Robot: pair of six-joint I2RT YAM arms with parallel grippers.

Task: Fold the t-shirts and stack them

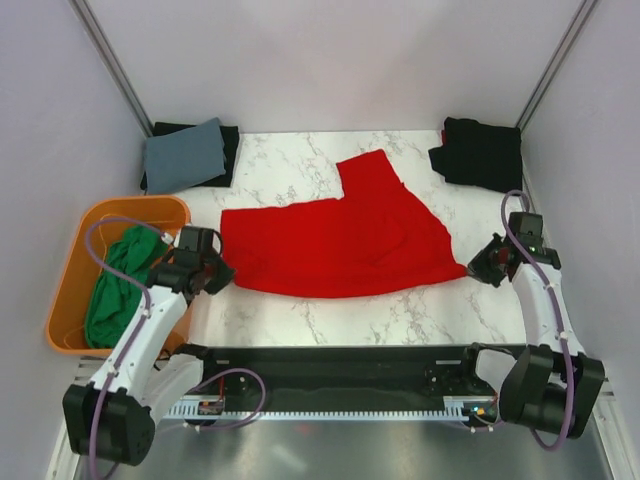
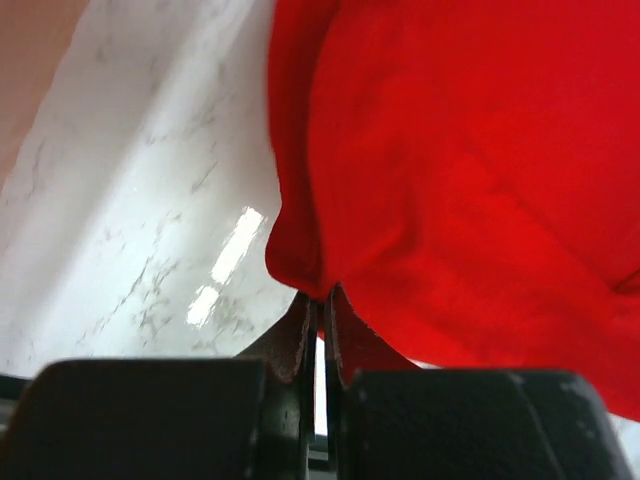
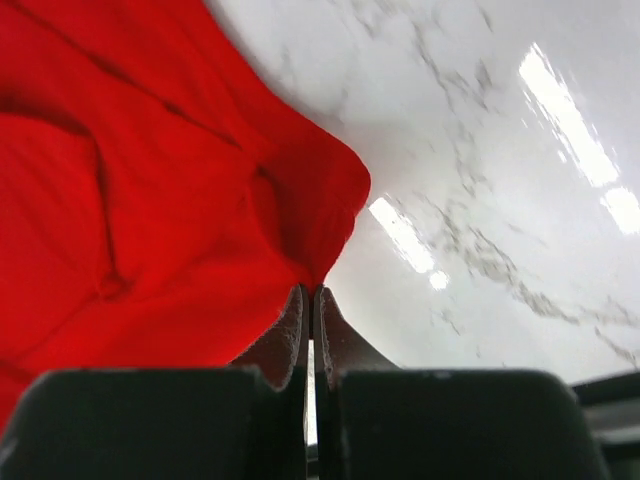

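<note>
Wrist views show the left gripper [image 2: 320, 312] and right gripper [image 3: 311, 300] each pinching a corner of the red shirt [image 2: 480, 180], mid-table. Only the top view shows one basket [image 1: 135, 203], one green shirt [image 1: 120, 285], one grey shirt [image 1: 185, 155], two black shirts [image 1: 485, 153].

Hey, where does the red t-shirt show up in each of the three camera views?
Top external: the red t-shirt lies spread across the table's middle, between the arms.
Left wrist: the red t-shirt fills the upper right, a corner pinched in the left gripper.
Right wrist: the red t-shirt fills the left, a corner pinched in the right gripper.
Shared landmark: the white marble table beside the shirt.
</note>
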